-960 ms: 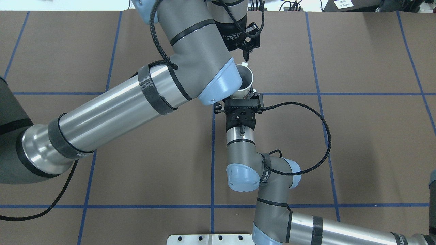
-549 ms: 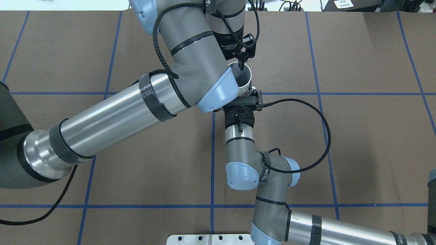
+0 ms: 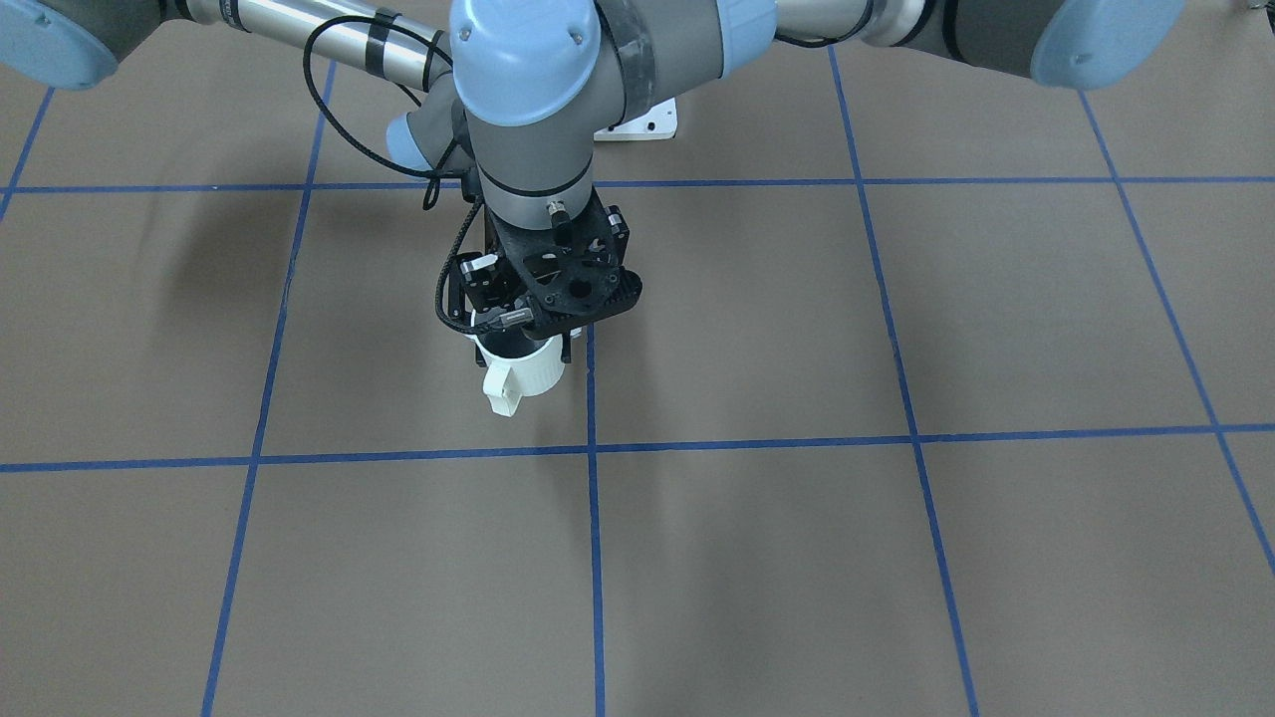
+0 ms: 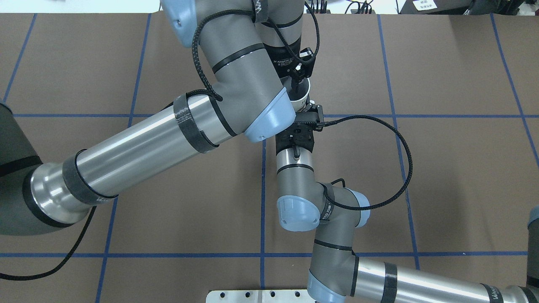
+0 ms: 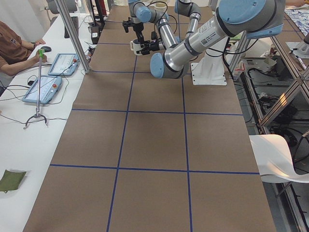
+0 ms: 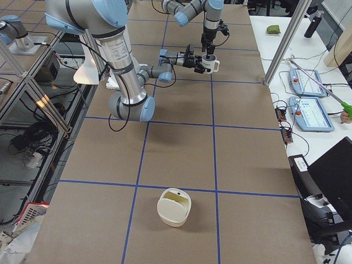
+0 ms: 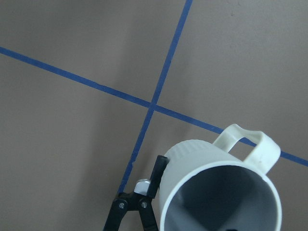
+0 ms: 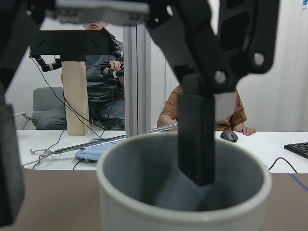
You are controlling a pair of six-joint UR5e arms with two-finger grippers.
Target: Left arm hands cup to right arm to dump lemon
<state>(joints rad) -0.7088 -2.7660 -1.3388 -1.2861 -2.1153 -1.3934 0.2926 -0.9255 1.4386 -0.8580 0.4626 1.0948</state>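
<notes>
The off-white cup [image 4: 304,99] hangs upright above the table, its handle pointing away from the robot [image 3: 501,393]. My right gripper [image 4: 303,110], bulky and black with a looped cable, reaches in level and is shut on the cup's lower body. My left gripper [image 4: 296,85], slim and ROBOTIQ-marked, points straight down over the cup's mouth. One of its fingers [image 8: 196,139] is inside the cup, the other [image 7: 144,202] is outside the wall. Its jaws stand apart and straddle the wall. The lemon is hidden; the cup's bottom does not show.
The brown table [image 4: 442,189] carries a blue tape grid. A second off-white tub [image 6: 175,207] stands far off toward the table's right end. A white mounting plate [image 4: 261,296] is at the robot's base. Operators, tablets and metal posts line the far side [image 5: 48,82].
My right gripper has carried the cup away from the robot and under the left gripper. The left gripper's finger, earlier clear of the rim, is now inside the cup.
</notes>
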